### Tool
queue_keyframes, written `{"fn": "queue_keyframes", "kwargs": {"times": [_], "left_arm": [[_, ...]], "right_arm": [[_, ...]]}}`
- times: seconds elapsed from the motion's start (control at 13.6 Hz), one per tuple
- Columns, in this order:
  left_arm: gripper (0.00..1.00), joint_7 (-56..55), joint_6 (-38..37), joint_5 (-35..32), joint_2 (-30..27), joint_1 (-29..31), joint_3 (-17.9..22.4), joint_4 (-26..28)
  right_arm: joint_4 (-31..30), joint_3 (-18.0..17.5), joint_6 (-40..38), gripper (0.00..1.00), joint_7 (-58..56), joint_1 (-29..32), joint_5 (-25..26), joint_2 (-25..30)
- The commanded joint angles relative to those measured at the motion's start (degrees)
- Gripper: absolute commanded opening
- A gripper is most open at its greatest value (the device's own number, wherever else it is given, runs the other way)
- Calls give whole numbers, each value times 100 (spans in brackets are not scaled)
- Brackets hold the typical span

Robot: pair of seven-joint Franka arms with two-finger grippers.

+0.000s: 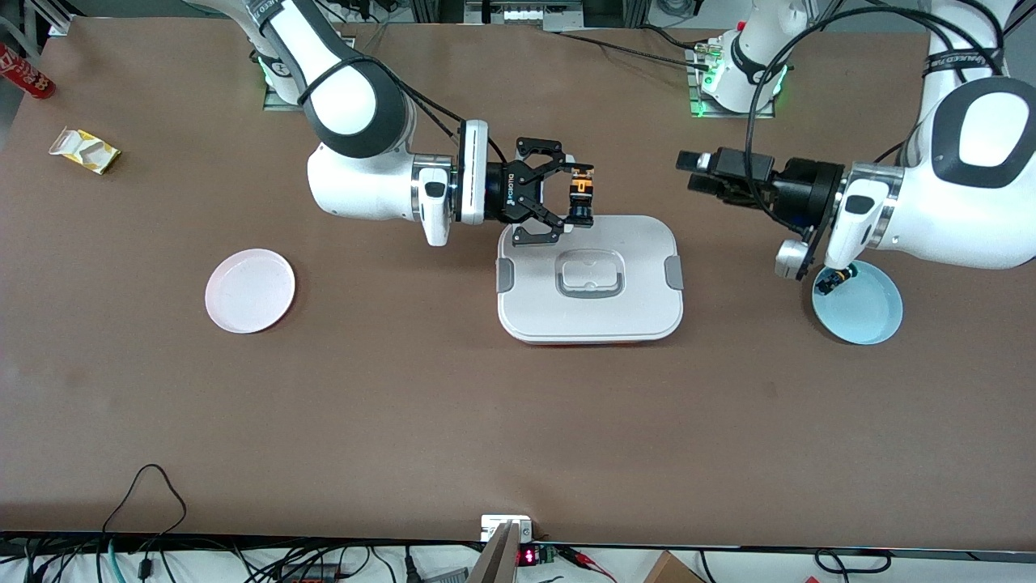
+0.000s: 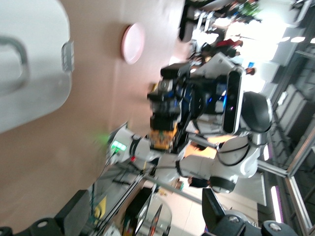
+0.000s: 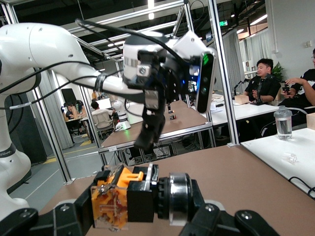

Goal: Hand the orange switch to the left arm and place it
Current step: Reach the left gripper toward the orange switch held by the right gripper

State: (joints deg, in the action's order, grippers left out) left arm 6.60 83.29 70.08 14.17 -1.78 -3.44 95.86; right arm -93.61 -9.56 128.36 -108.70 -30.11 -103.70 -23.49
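My right gripper (image 1: 579,197) is shut on the orange switch (image 1: 580,193) and holds it in the air over the edge of the white box (image 1: 591,279) that lies farther from the front camera. In the right wrist view the switch (image 3: 138,199), with its orange and black body and metal ring, is clamped between the fingers. My left gripper (image 1: 689,172) is open and empty, in the air between the box and the blue plate (image 1: 870,312), pointing at the right gripper. The left wrist view shows the switch (image 2: 163,137) and the box (image 2: 29,64).
A small black switch with a yellow cap (image 1: 831,281) lies on the blue plate. A pink plate (image 1: 249,290) sits toward the right arm's end of the table. A yellow carton (image 1: 85,151) and a red can (image 1: 24,73) lie at that end's far corner.
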Motion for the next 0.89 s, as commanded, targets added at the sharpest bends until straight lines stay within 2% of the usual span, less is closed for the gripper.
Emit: {"fn": "queue_keyframes", "kwargs": {"times": [0.0,0.22,0.52,0.66,0.81], "left_arm": [[100,980,616,707,-81,-32,-113,705],[96,1493,1012,1515,-72,-68,-481,1110],[99,1414,1259,1588,-178,-68,-781,1111],[99,1414,1303,1596,-317,-50,-1061,1181],[96,1414,1365,1605,-441,-50,-1089,1356]], "right_arm": [[229,33,216,2,-90,-109,-282,-50],[238,42,224,2,-90,-126,-283,-50],[229,42,216,2,-90,-170,-283,-50],[237,42,216,2,-99,-170,-283,-50],[229,51,216,2,-125,-162,-283,-50]]}}
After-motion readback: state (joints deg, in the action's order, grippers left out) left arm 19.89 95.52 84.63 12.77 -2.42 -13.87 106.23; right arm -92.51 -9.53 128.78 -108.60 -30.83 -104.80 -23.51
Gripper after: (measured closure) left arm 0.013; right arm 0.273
